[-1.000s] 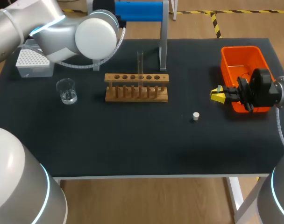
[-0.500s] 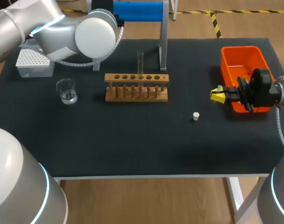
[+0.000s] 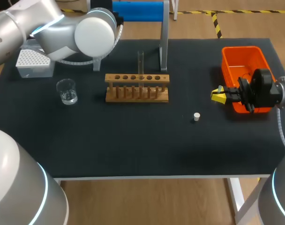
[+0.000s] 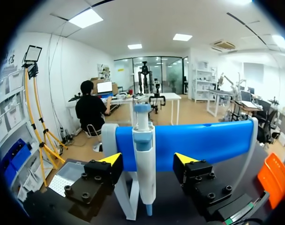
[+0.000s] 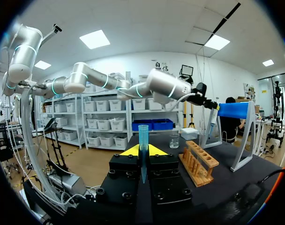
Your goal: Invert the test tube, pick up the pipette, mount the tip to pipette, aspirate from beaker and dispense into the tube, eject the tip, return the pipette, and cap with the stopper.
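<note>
Above the black table (image 3: 133,150), our left tool (image 4: 148,160) gaped astride the pipette (image 4: 145,180), likely light and slick, best held mid-body; our right tool (image 5: 142,151) pinched a tip (image 5: 142,133).

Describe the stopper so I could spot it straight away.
Look at the black table, then at the stretch between the wooden rack and the orange bin. The stopper lies there alone: a small white plug, the only white thing nearby.

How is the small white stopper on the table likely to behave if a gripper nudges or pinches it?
The stopper looks tiny, so it is probably very light and easily scooted by a nudge. It seems round and stands alone, so it may roll if toppled.
</note>
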Robot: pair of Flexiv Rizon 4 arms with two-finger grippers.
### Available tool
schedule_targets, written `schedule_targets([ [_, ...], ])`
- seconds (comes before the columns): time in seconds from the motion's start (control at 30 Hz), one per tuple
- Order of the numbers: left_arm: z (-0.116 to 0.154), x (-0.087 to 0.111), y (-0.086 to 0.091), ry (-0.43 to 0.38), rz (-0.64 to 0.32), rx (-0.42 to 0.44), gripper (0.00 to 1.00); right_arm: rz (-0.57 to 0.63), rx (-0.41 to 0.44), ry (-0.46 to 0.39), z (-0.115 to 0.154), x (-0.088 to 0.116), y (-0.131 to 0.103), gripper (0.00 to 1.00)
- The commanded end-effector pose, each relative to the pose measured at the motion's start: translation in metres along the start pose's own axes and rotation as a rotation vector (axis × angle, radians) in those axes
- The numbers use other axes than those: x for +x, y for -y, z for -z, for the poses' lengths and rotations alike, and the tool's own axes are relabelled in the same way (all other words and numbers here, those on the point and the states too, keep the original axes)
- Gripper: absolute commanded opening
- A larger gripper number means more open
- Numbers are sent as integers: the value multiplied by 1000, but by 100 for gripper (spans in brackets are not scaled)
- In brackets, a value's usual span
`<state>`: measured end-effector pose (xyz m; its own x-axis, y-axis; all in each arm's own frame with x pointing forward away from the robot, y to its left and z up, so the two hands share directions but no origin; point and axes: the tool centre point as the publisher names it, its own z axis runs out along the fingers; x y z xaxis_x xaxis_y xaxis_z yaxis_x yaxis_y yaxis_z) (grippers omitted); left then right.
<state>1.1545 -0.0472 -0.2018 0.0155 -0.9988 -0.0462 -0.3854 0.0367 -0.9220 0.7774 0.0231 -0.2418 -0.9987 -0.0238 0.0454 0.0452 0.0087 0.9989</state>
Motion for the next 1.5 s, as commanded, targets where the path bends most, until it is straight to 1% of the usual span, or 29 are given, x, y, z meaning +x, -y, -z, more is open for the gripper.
schedule_targets([
  [0.03,-7,2,1,-2,3,-1,68,1,0,-1,1,1,0,0],
  [0.37,-13,4,3,1,12,1,69,1,0,-1,1,1,0,0],
  [0.47,-15,4,4,0,16,2,66,1,0,-1,1,1,0,0],
  [0.67,-18,3,5,0,32,3,67,1,0,-1,1,1,0,0],
  [0.8,-20,1,4,1,56,5,66,1,0,-1,1,1,0,0],
  [0.83,-21,1,4,2,57,5,65,1,0,-1,1,1,0,0],
  [0.93,-21,-1,4,5,57,5,66,1,0,-1,1,1,0,0],
  [1.2,-23,-2,1,11,55,2,65,1,0,-1,1,1,0,0],
  [1.5,-25,-2,0,13,64,9,58,1,0,-1,1,1,0,0],
])
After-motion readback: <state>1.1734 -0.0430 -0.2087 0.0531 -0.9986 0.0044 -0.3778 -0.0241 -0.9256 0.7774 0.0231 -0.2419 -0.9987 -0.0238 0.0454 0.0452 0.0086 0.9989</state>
